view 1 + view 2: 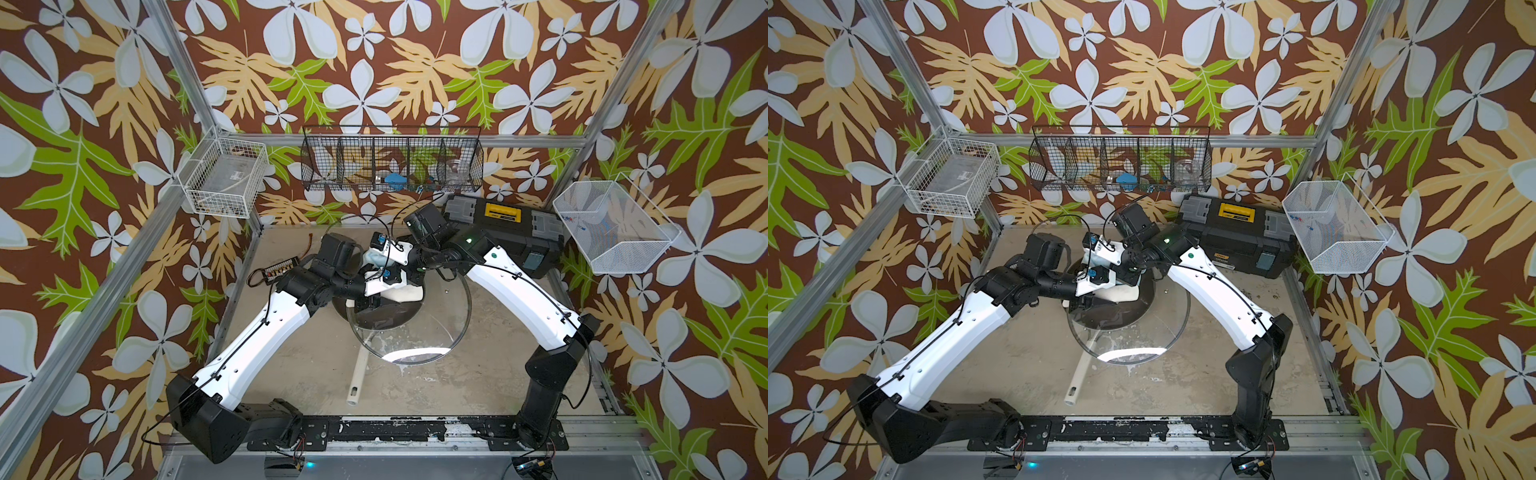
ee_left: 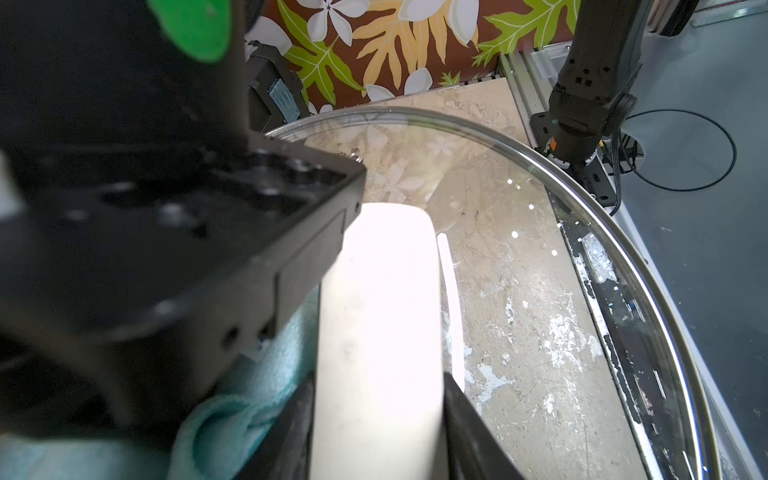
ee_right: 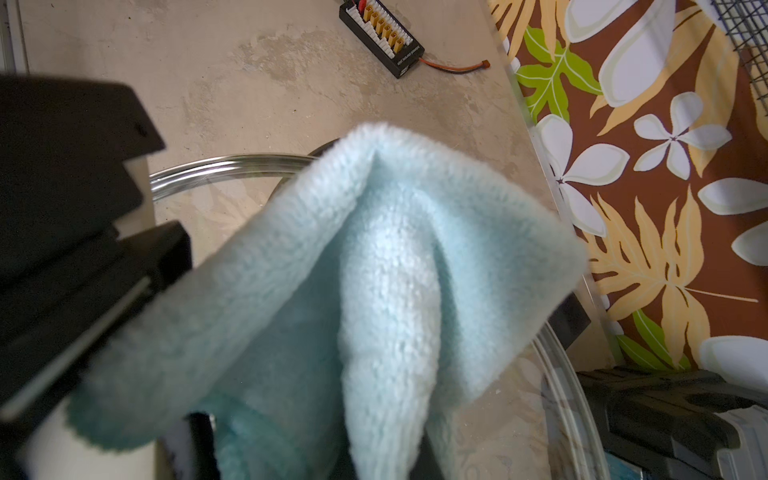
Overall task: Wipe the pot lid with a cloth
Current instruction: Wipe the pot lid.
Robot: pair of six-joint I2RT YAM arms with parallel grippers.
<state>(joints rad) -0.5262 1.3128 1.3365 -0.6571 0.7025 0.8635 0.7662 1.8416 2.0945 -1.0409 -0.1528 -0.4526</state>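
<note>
The pot lid (image 1: 453, 332) is clear glass with a metal rim and is held up tilted over the middle of the table in both top views. My left gripper (image 1: 380, 297) is shut on its cream-white bar handle (image 1: 405, 293). In the left wrist view the handle (image 2: 378, 332) sits between that gripper's (image 2: 378, 436) black fingers (image 2: 469, 428). My right gripper (image 1: 372, 259) is shut on the light blue cloth (image 1: 371, 257), just behind the handle. In the right wrist view the cloth (image 3: 390, 291) hangs folded against the glass and hides the fingers; the lid rim (image 3: 216, 166) shows beyond it.
A dark frying pan (image 1: 386, 318) lies under the lid, its cream handle (image 1: 357, 378) pointing toward the front. A black toolbox (image 1: 503, 232) stands at the back right. A connector board (image 1: 278, 270) lies at the back left. Wire baskets (image 1: 390, 162) (image 1: 224, 176) (image 1: 615, 226) hang on the walls.
</note>
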